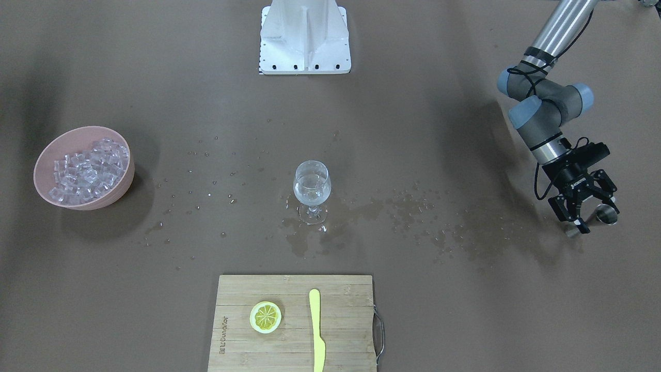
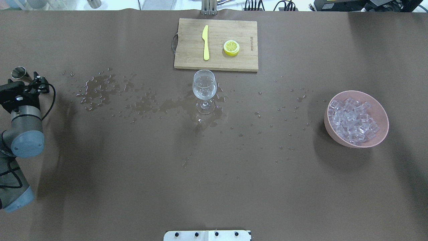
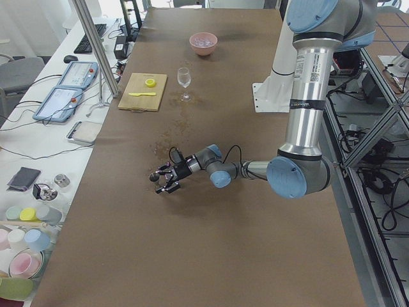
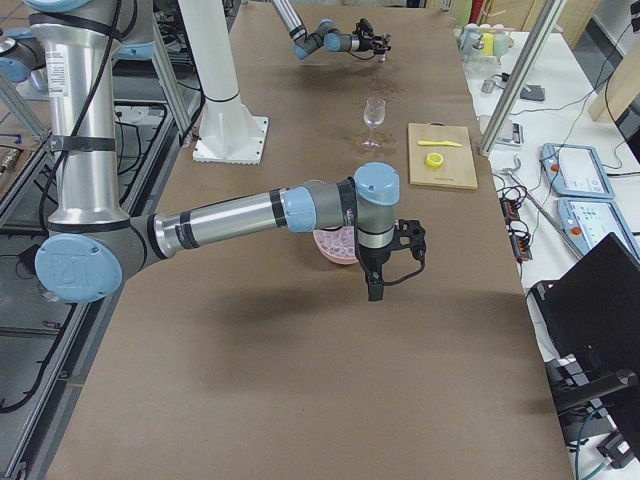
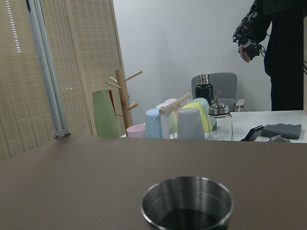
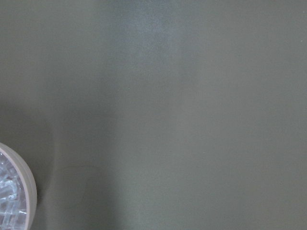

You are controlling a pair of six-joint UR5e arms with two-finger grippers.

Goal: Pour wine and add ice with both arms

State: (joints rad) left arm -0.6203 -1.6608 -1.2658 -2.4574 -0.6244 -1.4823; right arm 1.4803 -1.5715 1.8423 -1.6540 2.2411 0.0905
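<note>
Left gripper [image 1: 587, 209] low over bench [image 1: 465, 310], jaws spread, steel cup [image 1: 606, 214] right at its fingertips. Wine [image 1: 311, 188] sits in stemmed glass [image 1: 312, 212], well away from it toward mid-bench. Ice [image 1: 89, 170] heaped in pink bowl [image 1: 124, 184], near right gripper [image 4: 375, 288]; cannot tell that gripper's jaw state.

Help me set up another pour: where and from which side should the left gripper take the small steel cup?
Take the steel cup by its round side wall, about mid-height, with one finger on each side. Come in level from the robot's side, where the open left gripper faces it. The cup stands upright, mouth up, so a side grip probably keeps the rim free for tilting.
</note>
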